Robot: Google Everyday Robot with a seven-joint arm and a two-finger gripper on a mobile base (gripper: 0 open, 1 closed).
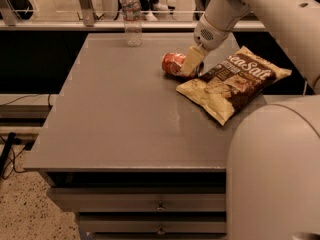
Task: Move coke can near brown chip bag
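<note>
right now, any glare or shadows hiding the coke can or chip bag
Camera view: warm, dim light; a soft sheen on the table, no glare on the coke can; the hand letting go of it covers part of it; the brown chip bag is evenly lit.

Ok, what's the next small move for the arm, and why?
Probably keep opening the tool and release the can. The tool is opening around the can, which lies on its side low over the table, right beside the chip bag's left edge. That looks near enough; I can't tell if the can touches the table.
</note>
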